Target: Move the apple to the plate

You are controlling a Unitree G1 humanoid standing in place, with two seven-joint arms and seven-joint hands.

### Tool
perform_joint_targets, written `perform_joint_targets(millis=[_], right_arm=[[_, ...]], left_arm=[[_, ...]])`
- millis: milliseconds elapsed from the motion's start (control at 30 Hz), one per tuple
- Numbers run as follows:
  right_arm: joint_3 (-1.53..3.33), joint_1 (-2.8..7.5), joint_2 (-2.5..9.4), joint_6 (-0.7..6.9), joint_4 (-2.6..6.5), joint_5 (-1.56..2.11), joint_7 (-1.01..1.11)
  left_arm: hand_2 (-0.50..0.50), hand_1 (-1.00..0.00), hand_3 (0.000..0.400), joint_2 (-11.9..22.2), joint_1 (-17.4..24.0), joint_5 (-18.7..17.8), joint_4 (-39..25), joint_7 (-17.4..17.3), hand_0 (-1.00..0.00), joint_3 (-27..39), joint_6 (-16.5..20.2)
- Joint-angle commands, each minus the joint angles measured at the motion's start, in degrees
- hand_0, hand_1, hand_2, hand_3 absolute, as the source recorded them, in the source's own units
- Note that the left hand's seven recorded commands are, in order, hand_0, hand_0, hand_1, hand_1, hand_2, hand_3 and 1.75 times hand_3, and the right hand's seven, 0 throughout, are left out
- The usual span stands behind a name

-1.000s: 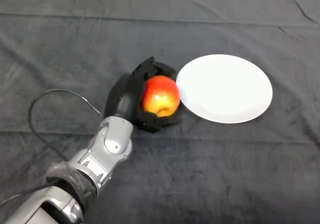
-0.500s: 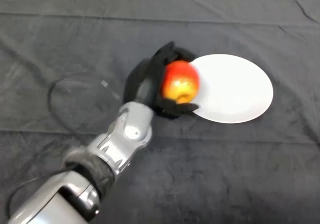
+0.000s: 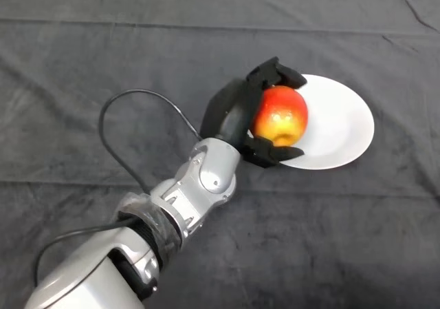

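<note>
Looks like a lab or test rig to me, not a home. My worktop is covered edge to edge w/ a dark, creased cloth, staged as a plain backdrop. Only prop on it besides what I'm carrying: one bare white plate, right of centre. No walls, furniture or room details visible around the plate, so can't narrow it further.
</note>
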Motion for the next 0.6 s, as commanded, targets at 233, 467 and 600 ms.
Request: perform_joint_targets(millis=[233,467,600], right_arm=[[-0.83,-1.60,-1.18,0.23,1.42,-0.01,0.06],[-0.85,-1.63,-1.21,0.22,1.51,-0.02,0.10],[-0.86,-1.64,-1.23,0.21,1.55,-0.02,0.13]], left_arm=[[0.00,-1.00,0.400,-0.3,-5.5,-2.9,0.9,-1.1,-1.00,-4.3,1.6],[0.00,-1.00,0.400,-0.1,-5.7,-4.4,0.8,-1.6,-1.00,-6.7,2.2],[0.00,-1.00,0.400,0.1,-5.6,-4.9,0.9,-2.0,-1.00,-7.9,2.6]])
